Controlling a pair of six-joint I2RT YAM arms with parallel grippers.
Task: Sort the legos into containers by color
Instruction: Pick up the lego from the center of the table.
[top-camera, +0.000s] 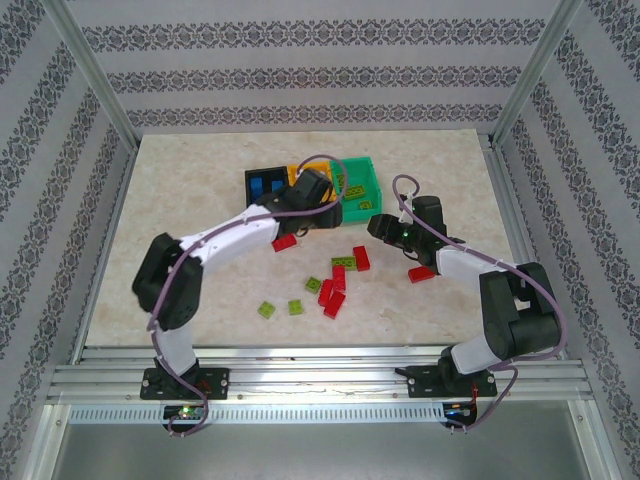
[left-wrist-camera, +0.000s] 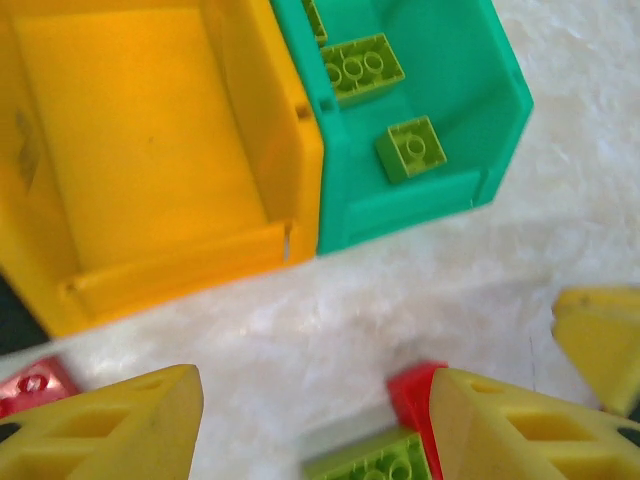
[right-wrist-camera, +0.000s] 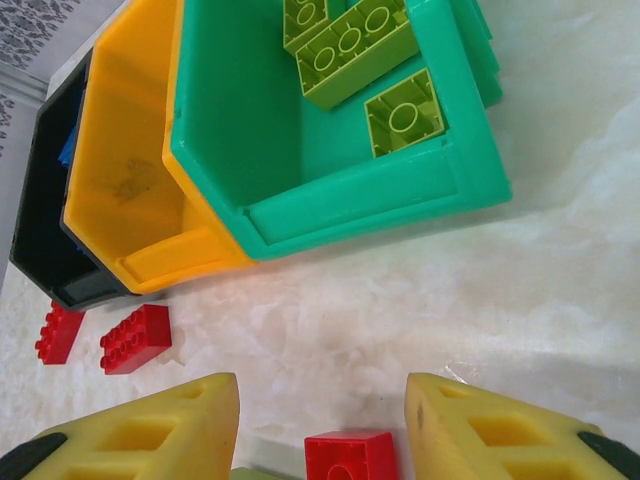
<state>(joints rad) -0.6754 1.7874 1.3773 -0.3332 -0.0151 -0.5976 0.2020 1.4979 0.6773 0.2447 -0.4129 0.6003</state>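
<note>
Records left claw spread over glossy marbled surface; right claw spread, flanking studded red plastic brick. Notes smooth rectangular green plastic bin holding studded lime bricks.

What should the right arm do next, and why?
Probably lower the right gripper and close its fingers on the red brick: it lies on the table between the open fingers, unsorted, while the orange-yellow bin beside the green bin looks empty.
</note>
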